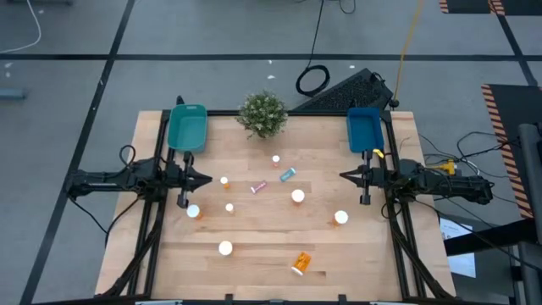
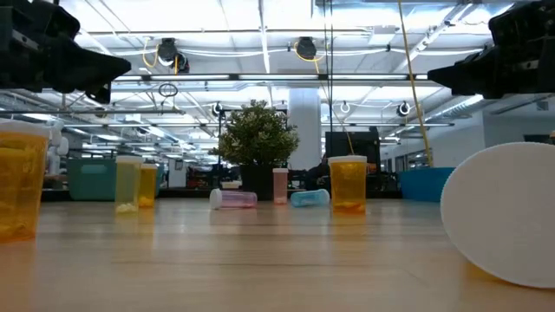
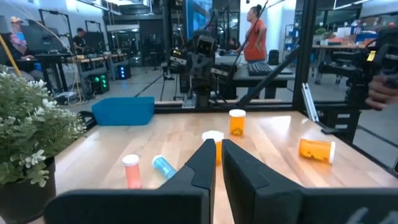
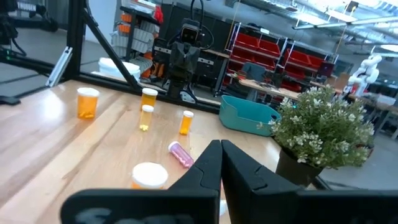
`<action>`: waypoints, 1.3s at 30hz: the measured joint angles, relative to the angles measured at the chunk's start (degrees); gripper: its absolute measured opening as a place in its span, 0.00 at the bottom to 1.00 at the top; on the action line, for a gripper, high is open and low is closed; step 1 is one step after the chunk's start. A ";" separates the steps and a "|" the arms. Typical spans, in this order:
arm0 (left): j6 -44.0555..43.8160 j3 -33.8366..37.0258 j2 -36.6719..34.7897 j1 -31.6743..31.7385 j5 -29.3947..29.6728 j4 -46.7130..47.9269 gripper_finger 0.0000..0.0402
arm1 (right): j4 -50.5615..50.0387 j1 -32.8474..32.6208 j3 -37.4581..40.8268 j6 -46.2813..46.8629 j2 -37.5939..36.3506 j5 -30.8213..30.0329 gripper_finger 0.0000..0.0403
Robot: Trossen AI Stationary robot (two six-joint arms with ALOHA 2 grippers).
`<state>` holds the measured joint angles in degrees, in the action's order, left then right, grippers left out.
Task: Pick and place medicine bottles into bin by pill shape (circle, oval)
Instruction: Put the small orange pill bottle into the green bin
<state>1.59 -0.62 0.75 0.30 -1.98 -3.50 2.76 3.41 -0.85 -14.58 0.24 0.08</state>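
While nothing gripped yet | left claw (image 1: 203, 179) and right claw (image 1: 345, 176) closed, waiting at sides | medicine bottles (image 1: 297, 196) scattered mid-surface | teal bins (image 1: 187, 128) at far corners, ready for sorting

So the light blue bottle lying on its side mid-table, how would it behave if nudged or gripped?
The light blue bottle lies on its side on the bare wooden table, so a nudge would probably roll it. It looks small and likely light, so it may skid. Its smooth round body might slip unless gripped squarely.
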 joint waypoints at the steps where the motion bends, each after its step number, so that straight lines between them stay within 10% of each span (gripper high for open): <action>1: -0.31 0.00 0.00 0.00 0.60 -0.36 0.08 | -0.01 0.01 -0.01 0.61 0.01 0.00 0.00; 13: -3.23 -14.26 2.49 0.00 2.09 10.32 0.08 | -0.01 -0.01 -0.01 6.64 -0.01 0.00 0.00; 39: -2.62 -62.13 41.29 -0.03 2.72 47.06 0.08 | -0.73 -0.15 0.00 22.26 0.64 1.57 0.00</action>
<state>-1.03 -62.75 42.04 0.26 0.73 43.56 2.02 3.26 -0.86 7.68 0.88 1.65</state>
